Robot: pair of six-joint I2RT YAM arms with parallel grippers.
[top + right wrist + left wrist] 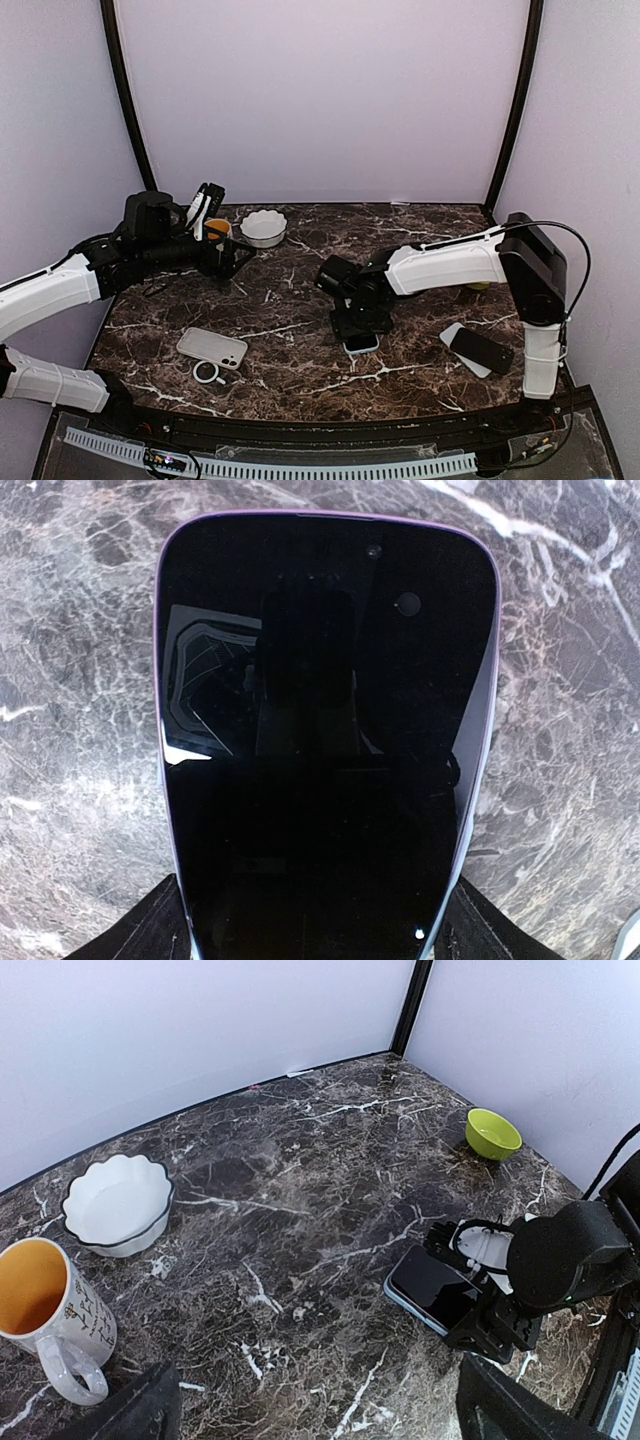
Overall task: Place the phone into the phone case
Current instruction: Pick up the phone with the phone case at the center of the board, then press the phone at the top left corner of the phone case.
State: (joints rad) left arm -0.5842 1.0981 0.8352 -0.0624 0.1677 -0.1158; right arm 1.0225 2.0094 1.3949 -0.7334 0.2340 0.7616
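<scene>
Phone (325, 740) is found flat, screen up, at the centre of the table (300, 285), beneath the right gripper (320, 925). Thin, rigid and glossy, it is judged slippery and breakable; its long edges should be taken. Fingers (150, 925) are spread astride those edges; contact cannot be told. Left gripper (320, 1415) is spread wide, empty. Phone case (212, 347) lies well apart.

A white scalloped bowl (117, 1205) is sitting beside an orange-lined mug (50, 1310), with a green bowl (492, 1133) resting well apart across the marble worktop (300, 1180).

Black-screen phone (320, 730), lilac rim; dark marble table (300, 300), white veins; green bowl (493, 1133).
</scene>
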